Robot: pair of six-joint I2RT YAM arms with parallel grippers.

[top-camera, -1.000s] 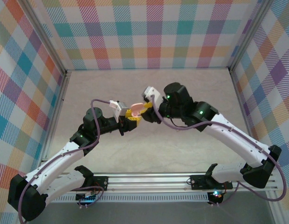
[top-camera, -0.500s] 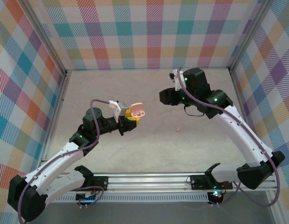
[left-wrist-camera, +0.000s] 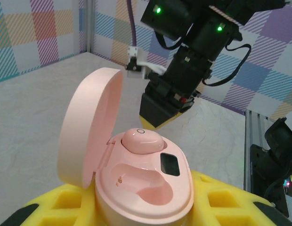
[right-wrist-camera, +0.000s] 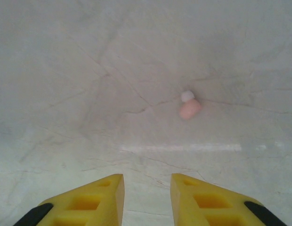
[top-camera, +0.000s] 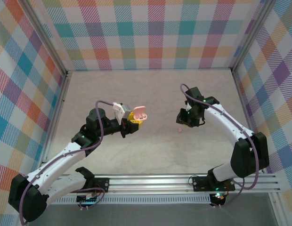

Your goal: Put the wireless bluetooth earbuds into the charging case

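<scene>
Left pincer (top-camera: 133,117) pinches the open pink case (left-wrist-camera: 141,188); one pink bud (left-wrist-camera: 142,140) sits in one of its slots. Right pincer (right-wrist-camera: 147,197), spread and empty, hangs well right of the case over the desk (right-wrist-camera: 66,70), where a second bud (right-wrist-camera: 190,108) lies.

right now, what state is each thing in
pink charging case: lid open, held by the left gripper
seated pink earbud: in one slot, the other slot empty
loose pink earbud: lying on the table, not gripped
left gripper: shut on the case
right gripper: open, empty
</scene>
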